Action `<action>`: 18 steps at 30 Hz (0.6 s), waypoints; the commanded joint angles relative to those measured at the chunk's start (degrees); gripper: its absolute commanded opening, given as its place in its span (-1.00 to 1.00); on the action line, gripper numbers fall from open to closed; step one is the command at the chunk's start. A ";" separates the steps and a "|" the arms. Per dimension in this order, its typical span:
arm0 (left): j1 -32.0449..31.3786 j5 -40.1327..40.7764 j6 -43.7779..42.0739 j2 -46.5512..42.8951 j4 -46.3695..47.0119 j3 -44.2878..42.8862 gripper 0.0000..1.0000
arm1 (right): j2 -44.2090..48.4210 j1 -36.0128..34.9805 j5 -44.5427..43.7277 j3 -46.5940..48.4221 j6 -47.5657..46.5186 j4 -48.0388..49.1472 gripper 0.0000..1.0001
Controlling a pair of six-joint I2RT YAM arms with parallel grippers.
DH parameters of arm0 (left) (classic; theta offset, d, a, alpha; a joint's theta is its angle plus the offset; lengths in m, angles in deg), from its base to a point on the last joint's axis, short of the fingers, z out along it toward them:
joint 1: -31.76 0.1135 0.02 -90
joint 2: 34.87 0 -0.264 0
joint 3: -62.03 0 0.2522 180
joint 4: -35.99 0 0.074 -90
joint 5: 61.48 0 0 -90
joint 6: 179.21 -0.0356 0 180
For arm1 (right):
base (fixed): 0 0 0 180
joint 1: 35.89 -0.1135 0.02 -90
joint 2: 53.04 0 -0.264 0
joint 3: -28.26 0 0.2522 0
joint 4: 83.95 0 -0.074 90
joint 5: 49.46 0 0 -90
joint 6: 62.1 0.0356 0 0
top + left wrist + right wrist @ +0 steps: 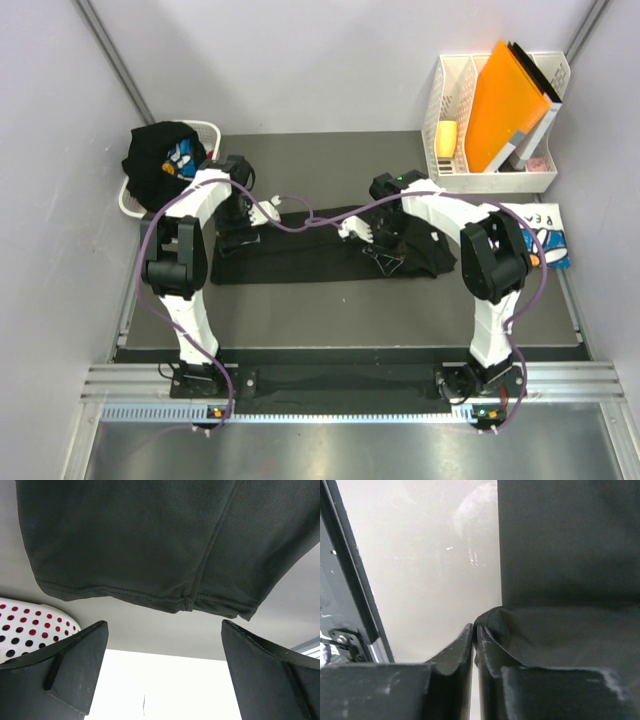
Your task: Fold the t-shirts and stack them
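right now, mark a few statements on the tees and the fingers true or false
1. The left fingers are open with nothing between them. True.
2. The right fingers are open above the flat black tee. False: they are shut on a fold of it.
3. A printed black tee sits in the basket. True.
4. The white tee is in the basket too. False: it lies on the table, at the right, near the rack.
5. The folder lies flat on the table. False: it stands in the rack.
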 commanded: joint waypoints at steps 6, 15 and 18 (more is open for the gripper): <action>0.54 -0.88 -2.49 -1.16 1.46 -0.28 0.98 | 4.14 -1.31 1.42 2.34 -1.17 -2.34 0.18; 0.89 -0.79 -3.37 -0.37 2.34 -0.99 0.98 | 3.19 6.83 -7.00 4.27 8.66 10.39 0.12; 0.89 -0.18 -3.19 -0.10 4.18 -0.64 0.98 | -2.42 12.64 -8.59 9.79 13.59 12.60 0.03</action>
